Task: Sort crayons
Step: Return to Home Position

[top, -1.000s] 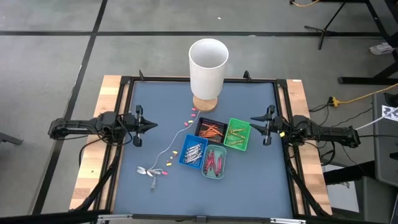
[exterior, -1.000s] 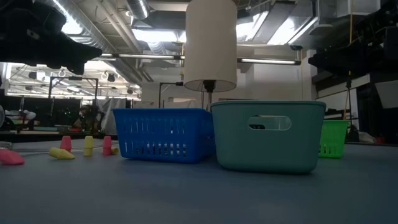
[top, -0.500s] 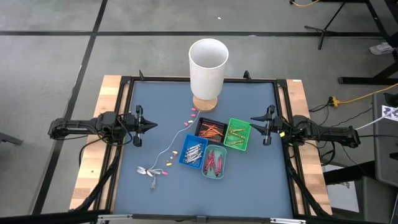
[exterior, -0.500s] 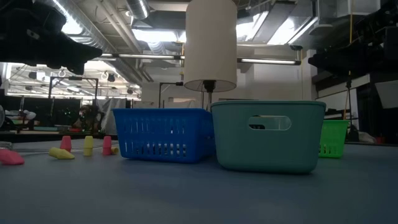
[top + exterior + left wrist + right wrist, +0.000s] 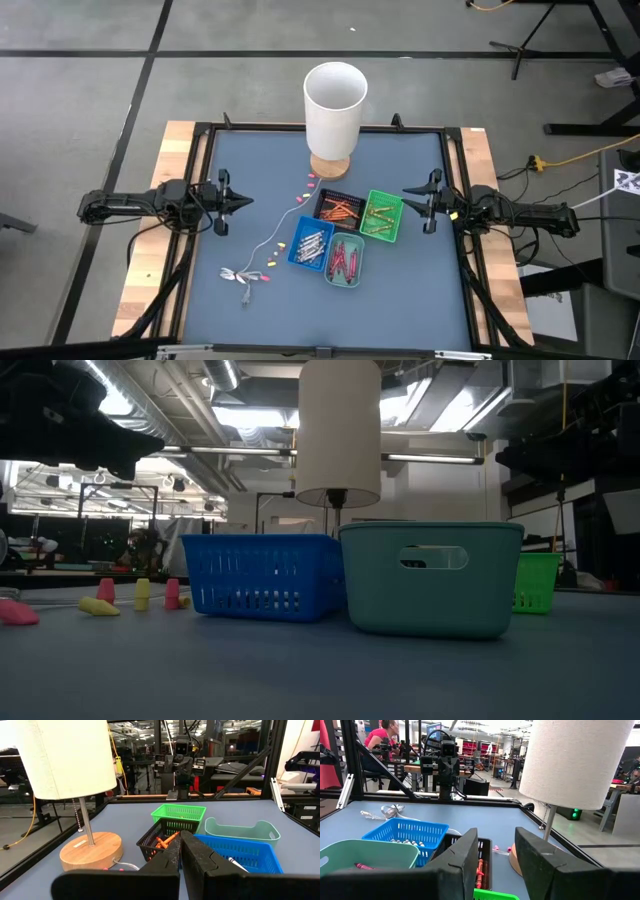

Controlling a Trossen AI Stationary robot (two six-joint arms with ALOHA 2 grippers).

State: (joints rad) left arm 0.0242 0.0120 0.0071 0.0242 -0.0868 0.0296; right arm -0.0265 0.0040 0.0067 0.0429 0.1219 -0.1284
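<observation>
Looking down from above, nothing's budged in the last second: left gripper (image 5: 238, 202) and right gripper (image 5: 410, 198) sit parked at the side edges, crayons (image 5: 342, 258) in the middle trays (image 5: 400, 216). Low view shows the same trays. Left wrist view: left one pinched shut, empty. Right wrist view: right one spread apart, empty. Sorting's probably done.

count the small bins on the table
4, clustered mid-table, and none looks hidden: black bin nearest the lamp, green bin to its right, blue bin in front of the black one, teal bin right of the blue.
</observation>
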